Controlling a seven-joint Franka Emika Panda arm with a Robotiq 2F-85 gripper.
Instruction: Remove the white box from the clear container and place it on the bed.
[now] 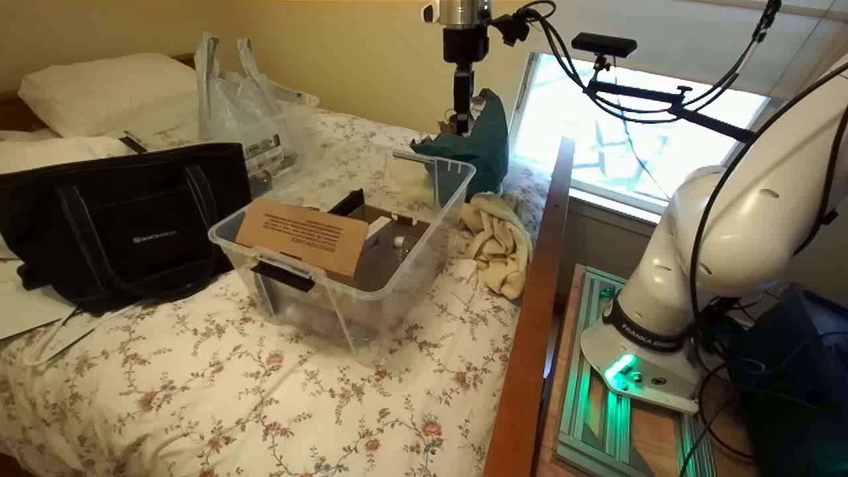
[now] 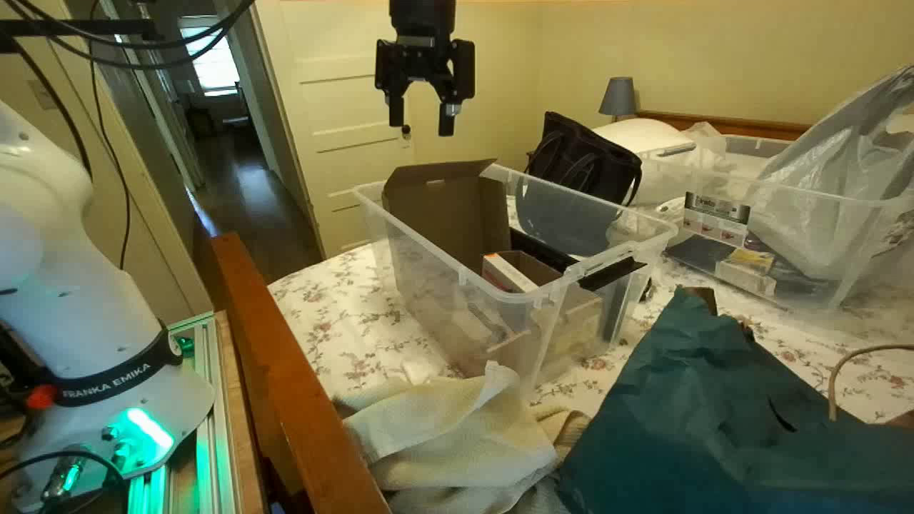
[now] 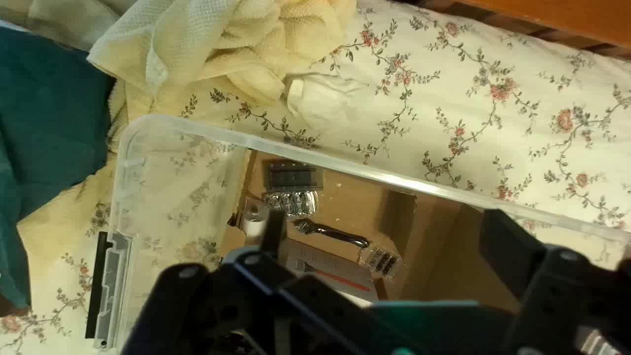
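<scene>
End effector [image 2: 421,121]: fingers spread, with a wide gap between the tips. It hangs above the clear container [image 1: 341,281], apart from the rim, with the fingers directed downward in both exterior views. A black handle [image 1: 281,275] sits at the container's rim.

White box [image 2: 508,277]: positioned inside the clear container, within the open cardboard box [image 1: 301,235]. A white side and a red-orange edge are visible in an exterior view. In the wrist view, the end effector covers part of the white box.

Cardboard box: tan, with one panel raised above the container's rim. Clear packs [image 3: 292,203] and a dark, slender item [image 3: 340,235] lie inside it in the wrist view; the exact type of that item cannot be determined.

Bed [image 1: 278,411]: carries the clear container on a white cover printed with small red flowers. A white pillow [image 1: 109,93] lies at one end, and a black bag [image 1: 132,225] rests just beside the container. A cream blanket [image 2: 457,442] and a teal bag [image 2: 714,428] lie near it. A second bin [image 2: 860,257], also see-through, holds a plastic bag [image 2: 842,164].

Rail [image 1: 536,318]: wooden, set along the bed edge, between the cover and the arm base [image 1: 639,334]. A green light [image 1: 621,371] is lit on the base.
</scene>
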